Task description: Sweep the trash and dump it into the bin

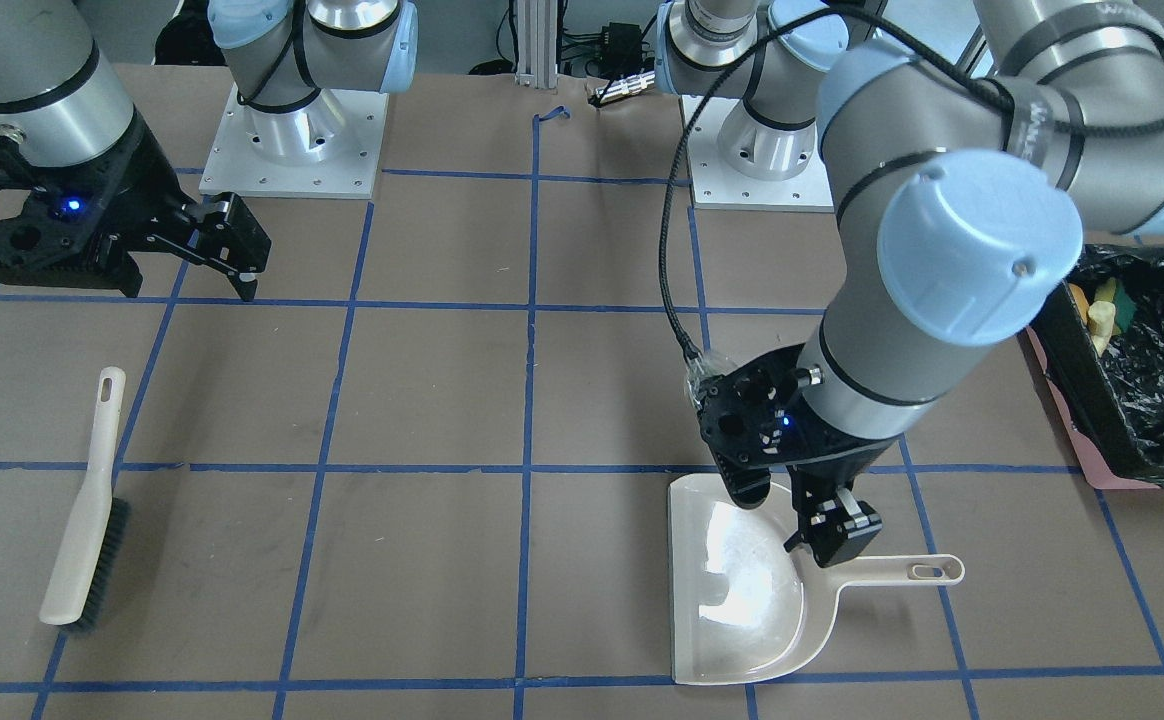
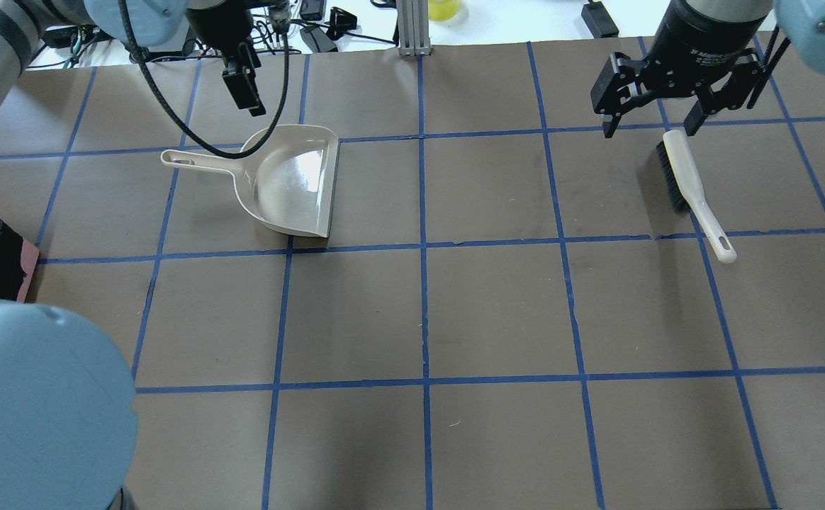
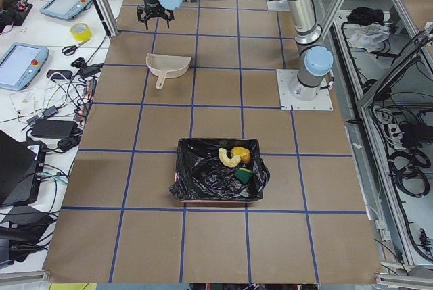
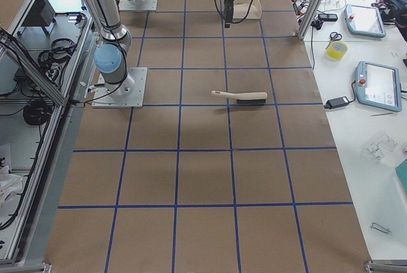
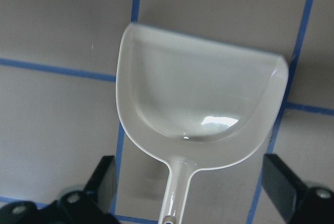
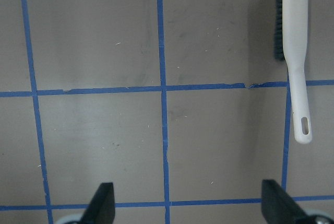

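Observation:
The bin, a pink box lined with a black bag, stands on the robot's left side; it also shows in the front view. In it lie the croissant, the potato and the sponge wedge. The beige dustpan lies empty on the table. My left gripper is open and hovers high above the dustpan. My right gripper is open and empty high above the table, off the handle end of the brush.
The brush lies flat on the table, handle toward the robot. The two arm base plates stand at the robot's side of the table. Cables, tablets and tape lie on the white bench beyond the table's far edge.

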### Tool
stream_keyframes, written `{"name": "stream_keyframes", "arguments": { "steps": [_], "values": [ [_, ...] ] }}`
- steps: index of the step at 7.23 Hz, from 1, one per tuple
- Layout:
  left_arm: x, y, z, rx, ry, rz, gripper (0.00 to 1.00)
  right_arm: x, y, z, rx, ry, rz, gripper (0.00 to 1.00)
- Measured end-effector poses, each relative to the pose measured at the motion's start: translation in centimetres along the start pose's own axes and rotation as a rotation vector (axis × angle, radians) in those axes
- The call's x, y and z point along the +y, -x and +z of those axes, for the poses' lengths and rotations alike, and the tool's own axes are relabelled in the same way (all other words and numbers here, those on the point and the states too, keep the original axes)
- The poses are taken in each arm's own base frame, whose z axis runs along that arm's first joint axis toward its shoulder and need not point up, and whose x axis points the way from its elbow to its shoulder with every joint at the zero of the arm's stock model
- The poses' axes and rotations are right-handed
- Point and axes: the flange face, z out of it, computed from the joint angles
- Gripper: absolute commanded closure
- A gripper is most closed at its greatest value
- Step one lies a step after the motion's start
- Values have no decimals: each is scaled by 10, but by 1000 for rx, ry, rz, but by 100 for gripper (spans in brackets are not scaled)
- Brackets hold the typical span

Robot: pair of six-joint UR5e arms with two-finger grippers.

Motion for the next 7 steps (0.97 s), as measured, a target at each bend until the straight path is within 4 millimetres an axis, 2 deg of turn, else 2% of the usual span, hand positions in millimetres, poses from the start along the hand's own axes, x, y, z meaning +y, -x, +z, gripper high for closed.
{"name": "stream_keyframes", "arguments": {
  "steps": [2,4,6,7],
  "values": [
    [15,-41,-49,32,16,-223,2,5,1,-6,-8,-13,0,0],
    [39,-78,-82,91,57,-505,2,8,3,-9,-26,-14,-2,0],
    [56,-101,-93,113,96,-795,0,8,4,-7,-28,-8,-7,0],
    [65,-105,-94,102,94,-909,0,7,4,-6,-27,-6,-14,0]
  ]
}}
